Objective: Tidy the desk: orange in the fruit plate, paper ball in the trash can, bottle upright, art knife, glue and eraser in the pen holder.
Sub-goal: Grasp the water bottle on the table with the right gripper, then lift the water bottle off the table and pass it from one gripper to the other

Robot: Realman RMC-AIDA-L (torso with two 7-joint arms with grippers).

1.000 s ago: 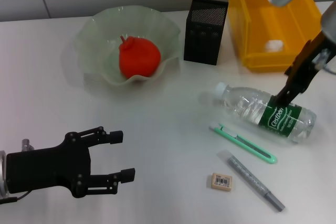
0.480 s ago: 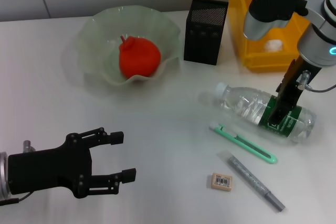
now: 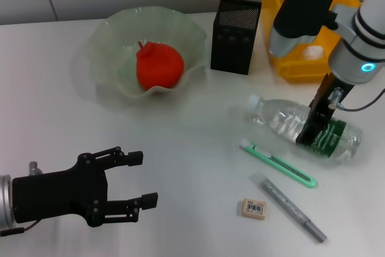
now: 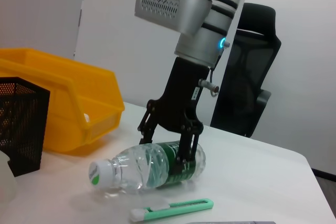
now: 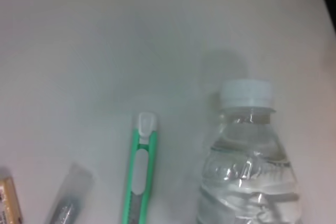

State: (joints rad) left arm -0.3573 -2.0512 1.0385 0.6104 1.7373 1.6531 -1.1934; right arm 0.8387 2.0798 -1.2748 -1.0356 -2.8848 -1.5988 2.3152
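Over the last second the right gripper [image 3: 317,132] has been lowered from above the bottle's green label until its fingers straddle the bottle [image 3: 289,121] at the labelled section; the jaws are seen spread to either side of the body in the left wrist view, and a closed grasp is not yet evident. This suggests that the bottle-righting step is under way, with the orange [image 3: 159,66] already lying in the fruit plate [image 3: 108,40]. The bottle lies on its side on the table [image 3: 192,148], its long axis running across the desk, white cap [image 3: 254,100] pointed toward the robot's left and slightly away, toward the pen holder [image 3: 236,27]. The art knife [image 3: 278,164] lies just beside it, nearer the robot. The left gripper [image 3: 135,179] is held open and empty near the front-left edge.
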